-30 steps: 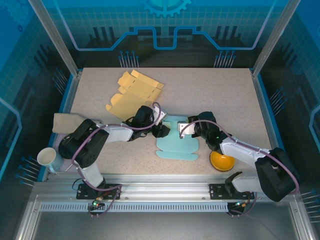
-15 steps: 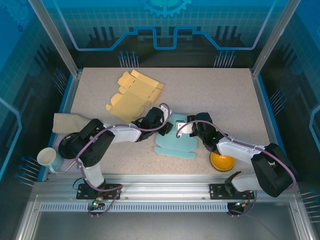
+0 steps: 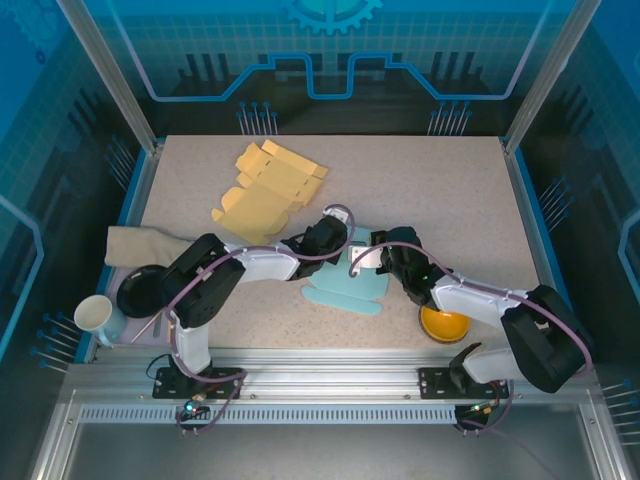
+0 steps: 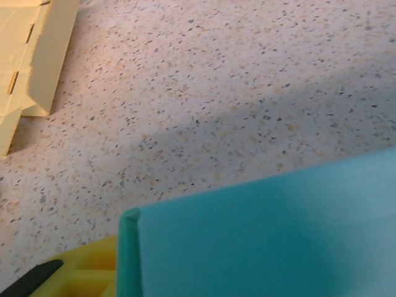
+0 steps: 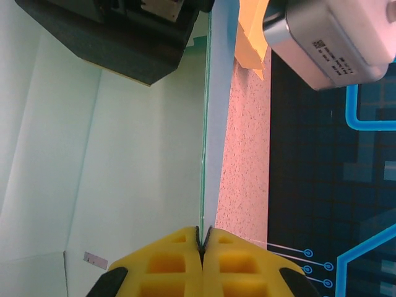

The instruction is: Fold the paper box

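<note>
speckled beige counter point(image 3: 440, 190) inside a blue-lit enclosure, with glass walls point(image 3: 200, 50) printed with glowing circuit lines. the teal paper box point(image 3: 345, 292) lies unfolded near the counter's middle, toward the front. the right fingers point(image 5: 167, 263) are pressed together on its thin edge. the left fingers point(image 4: 86, 272) sit at its far left side; whether they grip it cannot be told. flat yellow cardboard point(image 3: 265, 190) lies further back. a beige cloth point(image 3: 130, 245), black dish point(image 3: 140, 290) and white cup point(image 3: 92, 315) line the left edge. an orange bowl point(image 3: 445, 322) sits front right.
</note>
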Robot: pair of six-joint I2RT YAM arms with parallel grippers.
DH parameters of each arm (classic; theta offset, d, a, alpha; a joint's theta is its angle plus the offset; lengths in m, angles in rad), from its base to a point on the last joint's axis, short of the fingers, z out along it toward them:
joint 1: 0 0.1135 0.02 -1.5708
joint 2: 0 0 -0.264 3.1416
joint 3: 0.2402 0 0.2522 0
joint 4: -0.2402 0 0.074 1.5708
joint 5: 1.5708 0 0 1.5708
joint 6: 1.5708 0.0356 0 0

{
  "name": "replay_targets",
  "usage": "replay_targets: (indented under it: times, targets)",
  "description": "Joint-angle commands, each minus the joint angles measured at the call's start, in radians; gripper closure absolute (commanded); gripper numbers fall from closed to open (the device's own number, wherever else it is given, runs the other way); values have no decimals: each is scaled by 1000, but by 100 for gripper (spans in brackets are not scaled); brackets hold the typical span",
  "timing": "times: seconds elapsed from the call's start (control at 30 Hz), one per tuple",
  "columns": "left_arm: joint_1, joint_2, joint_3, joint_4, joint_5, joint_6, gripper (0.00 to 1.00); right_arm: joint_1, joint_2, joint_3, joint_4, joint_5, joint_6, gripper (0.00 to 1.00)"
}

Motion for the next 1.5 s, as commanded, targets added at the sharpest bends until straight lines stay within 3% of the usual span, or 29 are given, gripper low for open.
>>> replay_targets:
  times: [0.0, 0.37, 0.53, 0.6, 0.7, 0.8, 1.03, 1.1, 1.2, 1.33, 1.47]
  targets:
    - [71, 31, 2, -145, -239, -85, 58, 9, 10, -31, -115, -27, 4, 100]
    - [141, 39, 11, -289, -288, -174, 58, -9, 9, -25, -118, -11, 13, 100]
    - [153, 49, 21, -329, -262, -206, 57, -21, 5, -10, -146, -23, 33, 100]
    - [163, 39, 9, -304, -200, -188, 54, -32, -2, -8, -157, -39, 41, 100]
    - [176, -11, -64, -168, 1, -101, 47, -60, -9, 11, -198, -81, 56, 100]
    - [177, -60, -132, -53, 126, -35, 44, -75, -14, 22, -216, -104, 61, 100]
    - [174, -105, -191, 43, 185, 30, 43, -79, -13, 27, -234, -126, 66, 100]
    - [158, -115, -203, 48, 167, 29, 40, -78, -8, 31, -236, -123, 68, 100]
    - [128, -109, -211, 40, 86, 11, 27, -78, -2, 34, -228, -112, 73, 100]
    - [111, -87, -216, 22, 20, -27, 26, -78, -3, 33, -218, -102, 80, 100]
    - [84, -107, -247, 79, 39, -1, 26, -76, -1, 34, -220, -105, 82, 100]
